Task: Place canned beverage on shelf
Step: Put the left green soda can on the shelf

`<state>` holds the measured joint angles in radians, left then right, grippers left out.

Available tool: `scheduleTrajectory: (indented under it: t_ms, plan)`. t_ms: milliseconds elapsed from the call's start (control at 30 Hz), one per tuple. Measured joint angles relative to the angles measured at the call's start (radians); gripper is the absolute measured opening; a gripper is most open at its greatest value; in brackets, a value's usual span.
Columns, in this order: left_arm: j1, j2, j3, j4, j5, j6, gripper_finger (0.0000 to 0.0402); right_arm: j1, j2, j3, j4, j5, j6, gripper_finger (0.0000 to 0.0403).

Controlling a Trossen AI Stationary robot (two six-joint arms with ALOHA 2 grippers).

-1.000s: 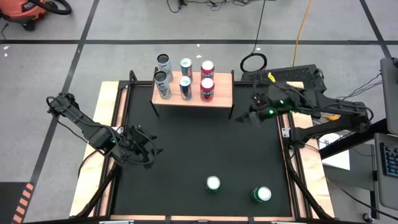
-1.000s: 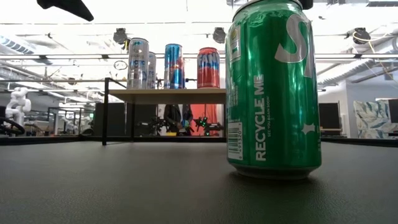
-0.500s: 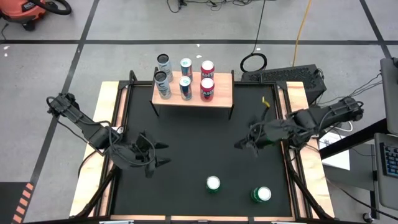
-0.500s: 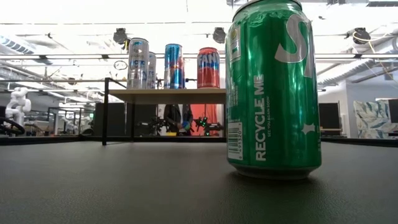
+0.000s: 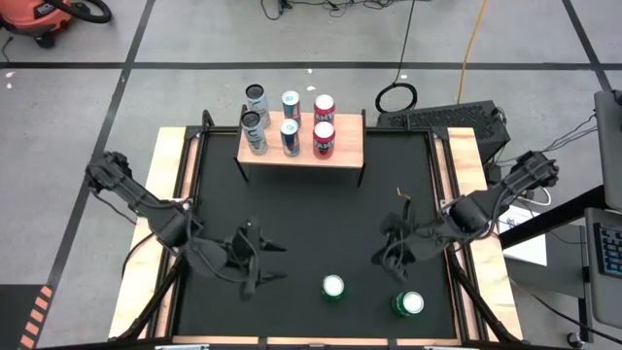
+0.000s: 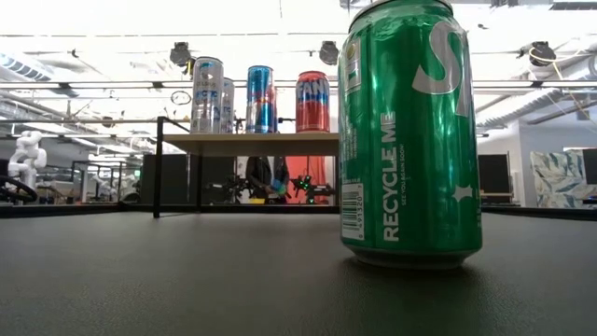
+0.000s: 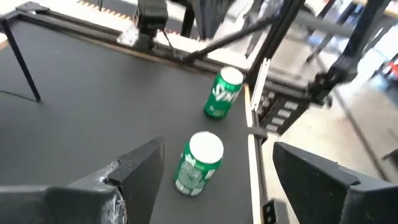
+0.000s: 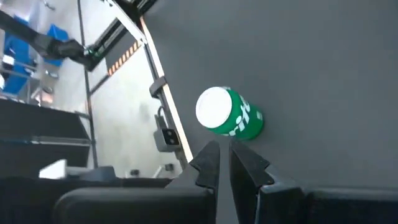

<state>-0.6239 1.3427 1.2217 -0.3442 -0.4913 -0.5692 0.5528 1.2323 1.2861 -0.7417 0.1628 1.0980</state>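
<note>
We judge the step in hand to be the reach for the next can. Two green cans stand upright on the black tabletop (image 5: 292,214) near its front edge: the nearer green can (image 5: 333,287) toward the middle and the corner green can (image 5: 407,303) toward the right front corner, apart from each other. Neither is held.

Our left gripper (image 5: 270,262) hangs above the tabletop, still well short of the nearer green can, to its left and a little behind it, with its fingers (image 7: 134,163) spread wide and empty. In the left wrist view that can shows between the two dark fingers, ahead of them and not yet enclosed. The left arm runs in from the left edge, elbow bent, wrist pointing toward the cans.

Our right gripper (image 5: 386,255) hangs above and behind the corner green can, fingers pressed together with nothing between them; the right arm folds back toward the right edge.

The shelf (image 5: 303,146) stands at the far side, well apart from both green cans, carrying six cans in two rows on its left part, with bare board on the right.

The next move, we think, calls for the left gripper to go forward until its fingers flank the nearer green can, close on it, then lift it toward the bare board.
</note>
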Motion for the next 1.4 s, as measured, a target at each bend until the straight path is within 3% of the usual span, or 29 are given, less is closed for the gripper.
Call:
scheduleTrajectory:
  t_ms: [300, 767, 900, 1067, 1400]
  plan:
    - [0.0, 0.204, 0.155, -0.047, -0.007, -0.003, 0.0299, 0.046, 0.06, 0.0, 0.001, 0.051, -0.118, 0.0015]
    - [0.003, 0.358, 0.197, -0.025, -0.012, -0.053, 0.0299, 0.057, 0.156, 0.0, 0.112, 0.017, -0.148, 0.0026]
    - [0.002, 0.381, 0.197, -0.037, -0.04, -0.101, 0.0299, 0.058, 0.19, 0.0, 0.175, -0.054, -0.285, 0.004]
    - [0.0, 0.388, 0.197, -0.051, -0.048, -0.124, 0.0299, 0.054, 0.239, 0.0, 0.266, -0.089, -0.43, 0.0091]
    - [-0.021, 0.362, 0.198, -0.202, -0.032, -0.38, 0.0299, 0.022, 0.313, 0.0, 0.389, -0.081, -0.555, 0.0246]
